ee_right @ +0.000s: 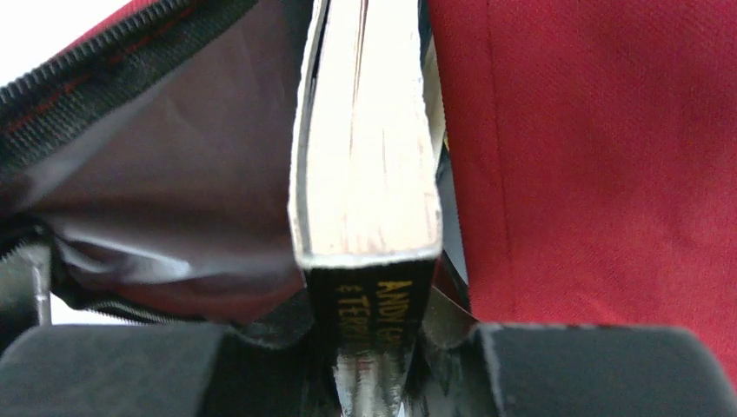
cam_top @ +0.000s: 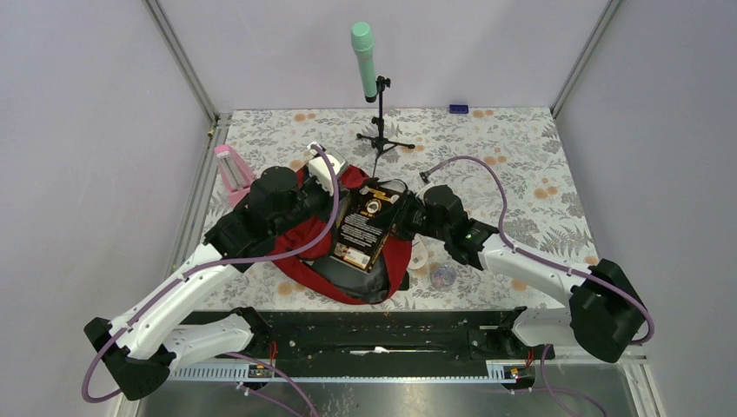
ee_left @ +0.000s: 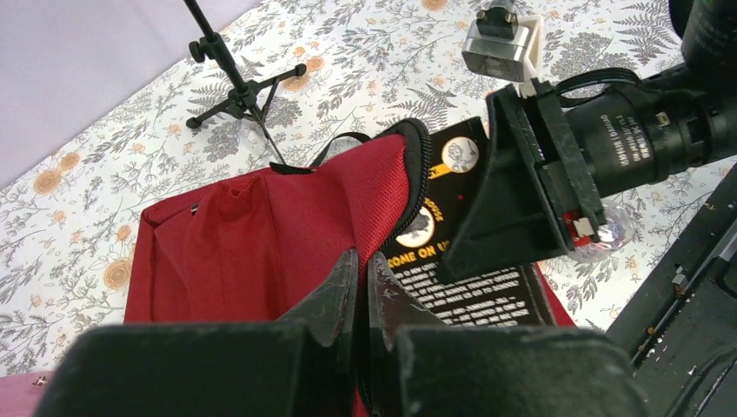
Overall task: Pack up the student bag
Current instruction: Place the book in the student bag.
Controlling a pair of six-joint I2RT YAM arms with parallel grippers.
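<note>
Red student bag [cam_top: 304, 239] | mouth covered by book [cam_top: 365, 228] | spine lettering cut off

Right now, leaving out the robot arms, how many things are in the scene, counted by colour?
Red: 1, the student bag
Black: 2, the book and the tripod stand
Green: 1, the microphone
Pink: 1, an object left of the bag
Blue: 1, a small object at the far edge
Clear: 1, a small round thing
White: 1, a round-ended thing right of the bag
Total: 8
</note>
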